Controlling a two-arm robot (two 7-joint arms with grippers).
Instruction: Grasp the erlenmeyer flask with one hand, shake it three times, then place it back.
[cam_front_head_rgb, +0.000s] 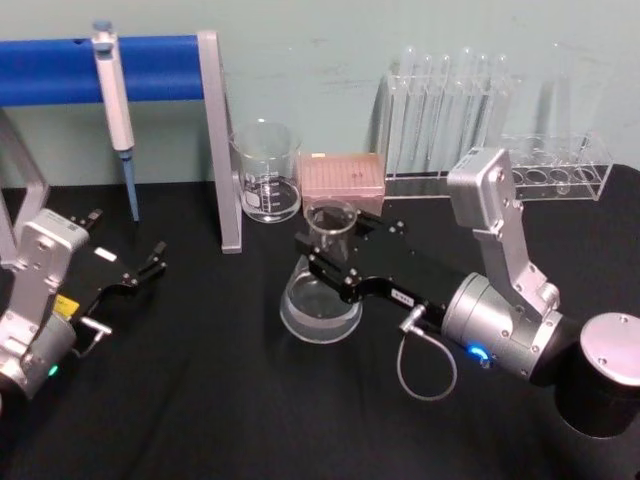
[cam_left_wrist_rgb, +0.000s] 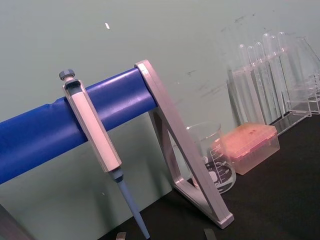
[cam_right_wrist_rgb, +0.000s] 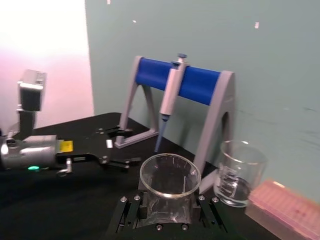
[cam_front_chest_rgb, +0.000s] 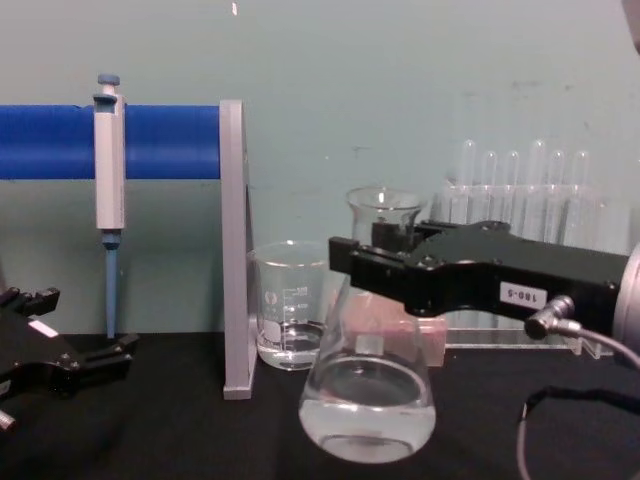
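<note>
Right gripper (cam_front_head_rgb: 322, 252) clamps the erlenmeyer flask (cam_front_head_rgb: 320, 305) neck, left gripper (cam_front_head_rgb: 145, 268) idles at left; hard shaking may slip the glass loose.

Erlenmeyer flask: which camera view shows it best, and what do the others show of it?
Chest view: the erlenmeyer flask is side-on, whole cone and liquid visible, neck clamped by the right gripper. Head view looks down on rim and base; right wrist view gives rim and neck.
</note>
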